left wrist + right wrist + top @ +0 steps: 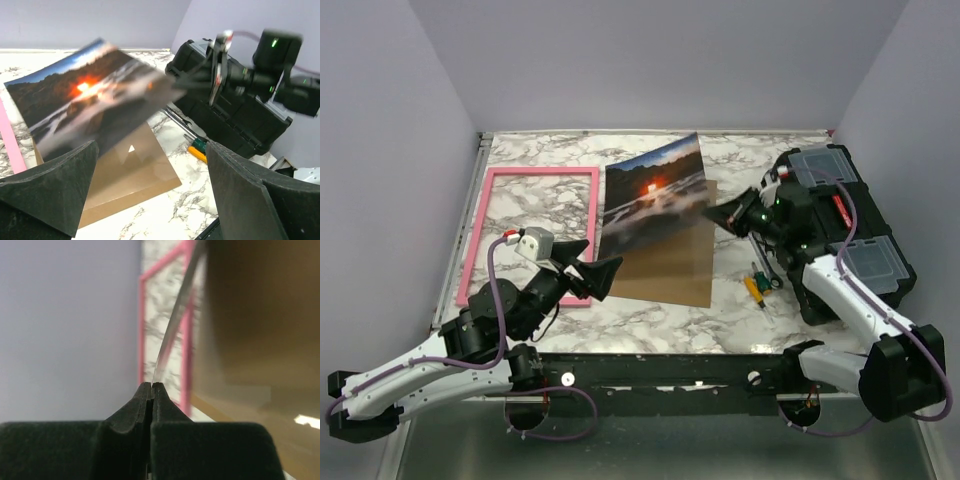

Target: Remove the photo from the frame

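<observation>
**Thin pinch on a floppy print**

The right gripper (728, 212) is clamped tight on one edge of the photo (655, 195), which hangs tilted in the air just ahead of its fingertips, above the brown backing board (670, 270). Only a sliver is caught, so the print could slip or crease. The left gripper (592, 262) gapes wide and empty, with the frame (540, 172) beside it on the desk. A hasty reach could knock the photo loose.

Plain lavender walls (650, 60) on three sides, white grey-veined marble tabletop (660, 325), soft even light
</observation>
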### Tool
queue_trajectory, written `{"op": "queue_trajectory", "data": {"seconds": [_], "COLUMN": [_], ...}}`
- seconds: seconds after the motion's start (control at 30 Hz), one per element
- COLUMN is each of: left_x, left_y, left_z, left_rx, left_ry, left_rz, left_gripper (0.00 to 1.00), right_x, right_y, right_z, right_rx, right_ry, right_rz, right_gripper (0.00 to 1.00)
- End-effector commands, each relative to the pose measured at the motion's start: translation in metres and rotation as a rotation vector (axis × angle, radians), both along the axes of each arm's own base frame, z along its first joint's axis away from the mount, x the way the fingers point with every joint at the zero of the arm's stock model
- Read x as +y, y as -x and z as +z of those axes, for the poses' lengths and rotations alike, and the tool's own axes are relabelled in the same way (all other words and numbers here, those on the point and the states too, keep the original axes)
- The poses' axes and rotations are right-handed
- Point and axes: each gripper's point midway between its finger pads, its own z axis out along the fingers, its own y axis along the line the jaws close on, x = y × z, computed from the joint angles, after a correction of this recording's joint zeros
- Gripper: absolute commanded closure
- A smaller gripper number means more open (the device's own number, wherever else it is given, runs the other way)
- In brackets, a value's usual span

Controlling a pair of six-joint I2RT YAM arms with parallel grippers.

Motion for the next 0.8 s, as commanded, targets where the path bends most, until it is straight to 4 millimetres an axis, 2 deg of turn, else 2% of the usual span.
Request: {"op": "queue_trajectory", "data": {"seconds": [0.0,0.03,0.23,0.4,0.63,0.67,0.77], "left_x": [0.002,0.001,-0.006,-0.009,-0.018,-0.018,-0.020], "left_y": [-0.003,-0.003,0.000,-0.001,-0.002,-0.003,-0.003], "left_z": [-0.011,-0.013,-0.016,-0.018,-0.018,-0.018,-0.017], "left_rx": [0.011,0.013,0.027,0.034,0.037,0.037,0.035], "left_ry": [-0.024,-0.023,-0.026,-0.025,-0.037,-0.038,-0.034], "left_rz": [0.018,0.015,-0.012,-0.014,-0.029,-0.030,-0.033], "left_gripper": [0.08,0.08,0.08,0.08,0.08,0.08,0.08], "right_x": [-0.028,-0.032,-0.033,-0.030,-0.031,-0.031,-0.037], "right_y": [0.010,0.016,0.042,0.060,0.081,0.083,0.090], "right_z": [-0.075,-0.095,-0.166,-0.193,-0.212,-0.212,-0.219], "right_rx": [0.077,0.108,0.231,0.277,0.317,0.316,0.350], "right_ry": [0.023,0.026,0.064,0.071,0.096,0.101,0.165], "right_rz": [-0.184,-0.196,-0.158,-0.103,-0.058,-0.057,-0.050], "right_gripper": [0.99,0.99,1.00,0.99,0.99,0.95,0.60]}}
